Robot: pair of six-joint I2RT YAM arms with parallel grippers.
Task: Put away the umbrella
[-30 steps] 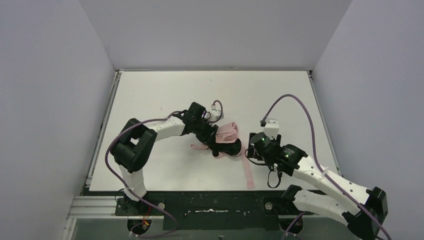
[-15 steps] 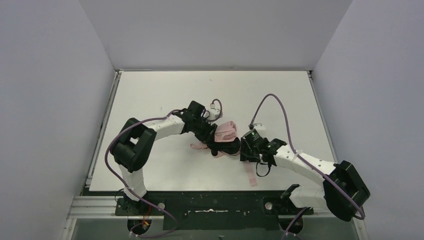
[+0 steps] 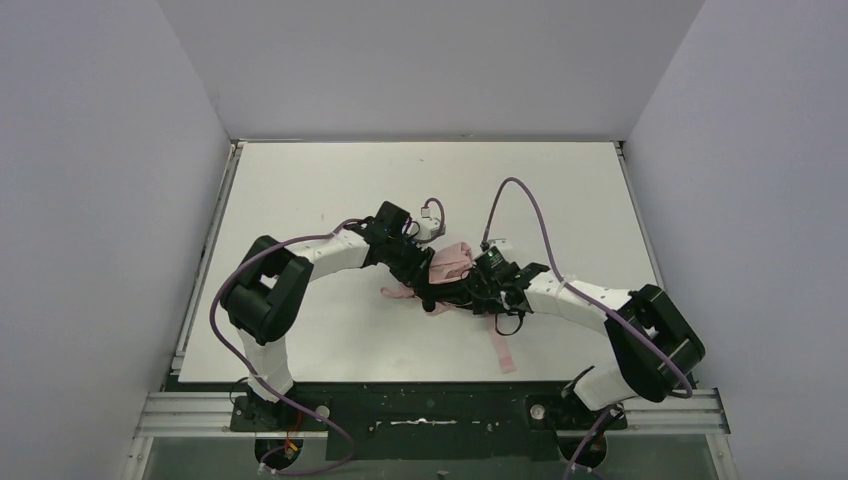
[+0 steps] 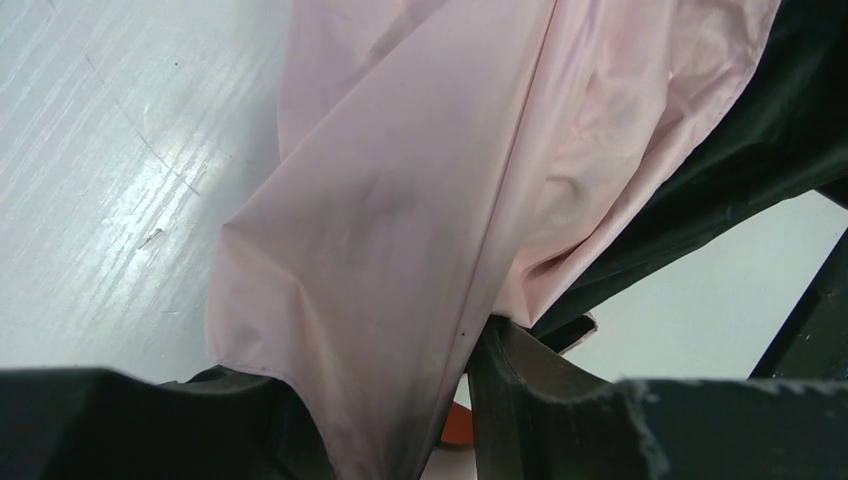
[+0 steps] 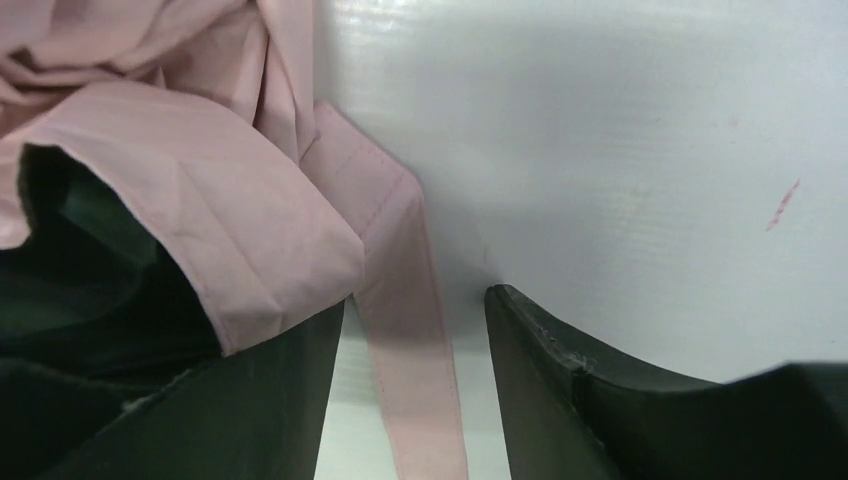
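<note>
Right end effector [image 5: 415, 300] open astride strap [image 5: 395, 240], left end effector [image 4: 390, 380] pinching canopy [image 4: 420, 170]: closing risks snagging canopy edge too, dragging folds loose.

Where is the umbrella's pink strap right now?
In the top view, the pink strap lies on the table, trailing from the bundled umbrella toward the near edge; the open right gripper straddles it.

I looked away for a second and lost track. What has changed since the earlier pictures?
The right claw has swung in leftward from the near right to the umbrella. It is open, with the pink strap lying between its fingers, gripping nothing. The left claw stayed clamped on the umbrella, which barely moved.
</note>
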